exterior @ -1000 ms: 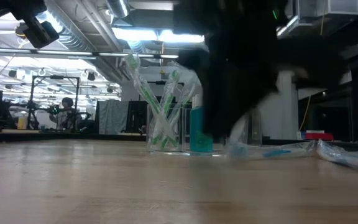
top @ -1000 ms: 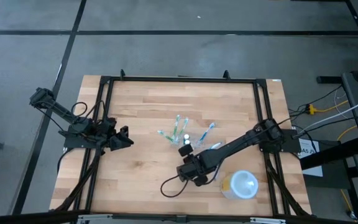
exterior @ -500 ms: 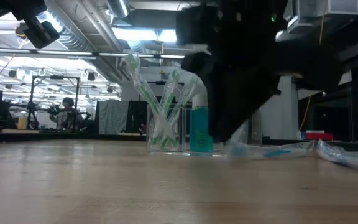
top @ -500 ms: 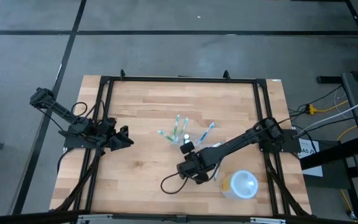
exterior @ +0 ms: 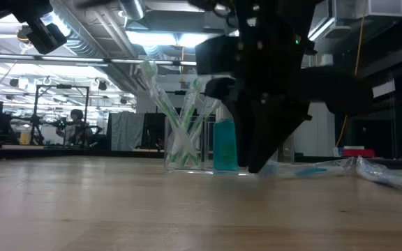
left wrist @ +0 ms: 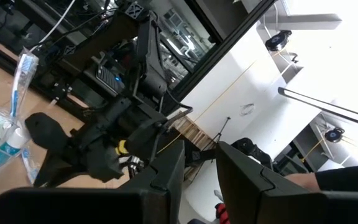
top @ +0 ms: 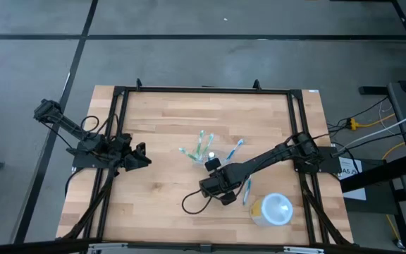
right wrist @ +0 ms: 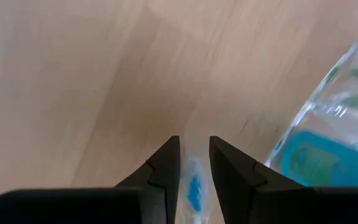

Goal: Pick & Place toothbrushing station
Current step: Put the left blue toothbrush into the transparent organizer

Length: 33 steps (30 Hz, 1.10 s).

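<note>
The toothbrushing station (top: 201, 149), a clear holder, stands upright on the wood mid-table with several toothbrushes and a blue tube (exterior: 225, 146) in it. It also shows in the low view (exterior: 187, 150) and the right wrist view (right wrist: 328, 130). My right gripper (top: 217, 187) points steeply down just near and right of it, with a blue-and-white toothbrush (right wrist: 194, 186) in the narrow gap between its fingers (right wrist: 194, 140). My left gripper (top: 143, 156) waits at the table's left, raised, fingers slightly apart (left wrist: 199, 168) with nothing between them. My right gripper has the blue-and-white toothbrush (right wrist: 194, 183) between its two fingers, but the brush is not yet gripped. The fingers come from above, nearly straight down, and the brush lies flat on the wood at their tips. Which part of the brush they are over is hidden by the gripper.
A wrapped blue toothbrush (top: 247, 190) lies right of my right gripper. Another (top: 237, 147) lies right of the holder. A round white cup (top: 273, 209) stands near the front right. A black cable (top: 192, 208) loops on the wood near the gripper. Black rails (top: 118, 141) frame the table.
My right gripper has moved a little toward the table's far edge and left, closer to the holder, with its finger gap unchanged. The arm's swing has uncovered the wrapped blue toothbrush beside the cup.
</note>
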Motion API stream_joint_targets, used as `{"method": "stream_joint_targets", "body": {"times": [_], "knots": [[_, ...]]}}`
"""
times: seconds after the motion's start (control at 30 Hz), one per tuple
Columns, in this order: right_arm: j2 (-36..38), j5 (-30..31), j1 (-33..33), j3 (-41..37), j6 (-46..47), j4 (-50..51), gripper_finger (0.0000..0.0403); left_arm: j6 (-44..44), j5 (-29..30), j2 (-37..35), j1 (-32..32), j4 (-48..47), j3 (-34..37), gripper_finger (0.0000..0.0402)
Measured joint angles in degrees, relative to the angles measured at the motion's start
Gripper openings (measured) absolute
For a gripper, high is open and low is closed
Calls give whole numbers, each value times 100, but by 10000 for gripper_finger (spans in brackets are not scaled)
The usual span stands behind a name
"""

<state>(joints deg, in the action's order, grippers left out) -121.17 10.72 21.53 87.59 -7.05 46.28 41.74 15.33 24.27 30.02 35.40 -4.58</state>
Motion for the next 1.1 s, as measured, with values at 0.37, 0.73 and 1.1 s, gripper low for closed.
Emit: {"method": "stream_joint_targets", "body": {"times": [0.37, 0.73, 1.1], "knots": [[-95, -159, -84, 9, 75, 189, 63, 31, 0, 0, 0, 0, 0, 88], [-7, -339, -77, 131, 952, 165, 3, -4, 2, 0, 0, 0, 0, 88], [179, 497, 212, 1951, 1667, 714, 1, -22, 15, -1, 0, 0, 0, 88]]}}
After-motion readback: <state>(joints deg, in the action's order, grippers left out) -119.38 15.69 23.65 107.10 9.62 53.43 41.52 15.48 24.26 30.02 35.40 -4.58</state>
